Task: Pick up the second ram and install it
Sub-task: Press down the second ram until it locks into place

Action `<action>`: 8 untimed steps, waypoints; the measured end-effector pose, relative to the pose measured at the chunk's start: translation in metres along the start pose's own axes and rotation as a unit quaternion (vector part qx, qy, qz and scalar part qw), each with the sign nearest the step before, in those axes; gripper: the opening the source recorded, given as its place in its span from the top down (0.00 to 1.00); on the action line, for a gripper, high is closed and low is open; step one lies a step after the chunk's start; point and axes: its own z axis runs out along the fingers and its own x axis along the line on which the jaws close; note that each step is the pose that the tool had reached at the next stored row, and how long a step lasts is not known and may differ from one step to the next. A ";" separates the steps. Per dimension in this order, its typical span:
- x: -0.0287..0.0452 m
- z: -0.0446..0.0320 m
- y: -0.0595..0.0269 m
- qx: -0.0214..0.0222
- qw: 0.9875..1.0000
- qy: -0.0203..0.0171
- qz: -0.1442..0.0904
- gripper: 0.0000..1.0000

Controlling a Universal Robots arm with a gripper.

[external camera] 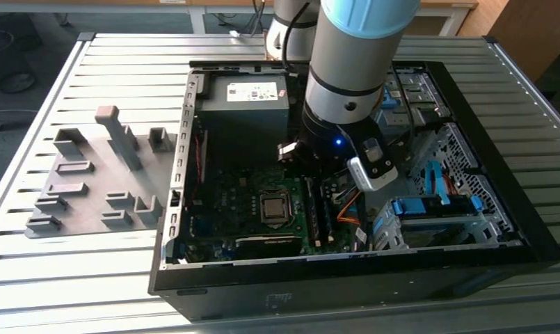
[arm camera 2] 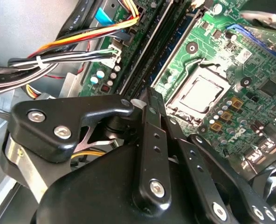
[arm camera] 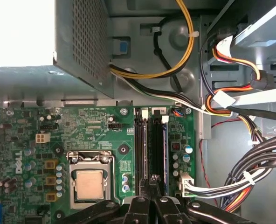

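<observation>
Grey slatted bench (external camera: 94,264), with an open computer case (external camera: 354,278) lying on its side.

- Second ram (arm camera: 157,149): as best I could judge, the dark stick standing on edge in the memory slots (arm camera: 141,144) of the motherboard (arm camera: 96,135). In the first wrist view its long axis ran straight away from the hand toward the case wall. Whether it was fully seated could not be made out.
- Hand (arm camera: 153,182): low inside the case, directly over the slots. Fingers drawn narrow, tips almost meeting. I could not tell whether they pinched the stick's edge or merely sat above it. Finger line and stick line looked parallel, or close to it.
- Processor socket (arm camera: 89,182): just beside the slots, on the far side from the cables (arm camera: 250,163).
- Case contents: motherboard on the floor, power supply (external camera: 247,97) at the far end in the exterior view, drive cage (external camera: 437,216) at the exterior view's right. Bundled cables looped between the cage and the board, clear of the slots.
- Holder blocks (external camera: 94,188): grey, on the bench at the exterior view's left, well apart from the hand.
</observation>
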 end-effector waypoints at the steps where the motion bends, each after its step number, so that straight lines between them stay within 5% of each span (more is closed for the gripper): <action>1: -0.0001 0.0013 -0.0001 0.000 1.000 0.000 0.000 0.89; 8: 0.0005 0.0066 -0.0004 0.000 1.000 0.000 -0.013 0.89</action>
